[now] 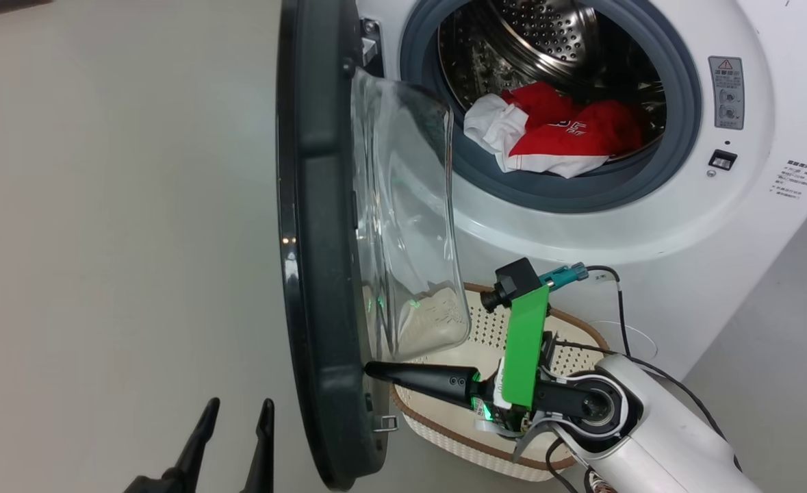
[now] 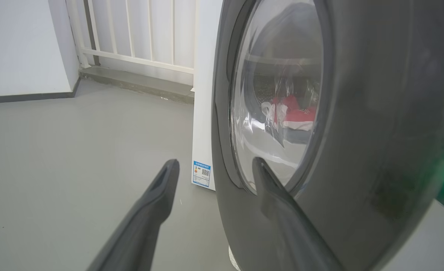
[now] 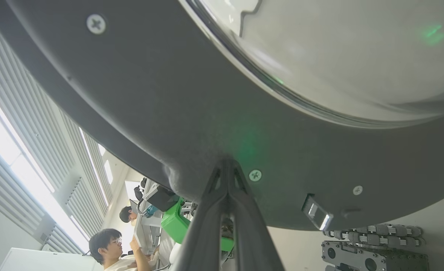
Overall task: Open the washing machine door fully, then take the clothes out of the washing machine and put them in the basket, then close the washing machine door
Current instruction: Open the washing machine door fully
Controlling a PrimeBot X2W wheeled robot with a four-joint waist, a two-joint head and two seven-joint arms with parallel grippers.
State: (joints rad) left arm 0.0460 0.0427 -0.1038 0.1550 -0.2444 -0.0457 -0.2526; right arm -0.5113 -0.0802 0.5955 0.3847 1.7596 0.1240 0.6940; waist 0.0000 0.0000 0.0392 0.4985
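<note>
A: Black rim, edge-on: the washing machine door (image 1: pixel 314 205) stands about square to the washing machine (image 1: pixel 752 226). The right tool (image 1: pixel 370 370), fingers pinched together on nothing, sets its tip against the rim's inner face, low down.
B: What's the risk?
A: I'd say that narrow tip skids toward the glass bowl, or the arm clips the basket (image 1: pixel 458 441) just beside it.
B: And the left tool (image 1: pixel 239 405)?
A: Spread wide, empty, just outside the door. The clothes (image 1: pixel 560 130) lie in the drum, well apart from both tools
</note>
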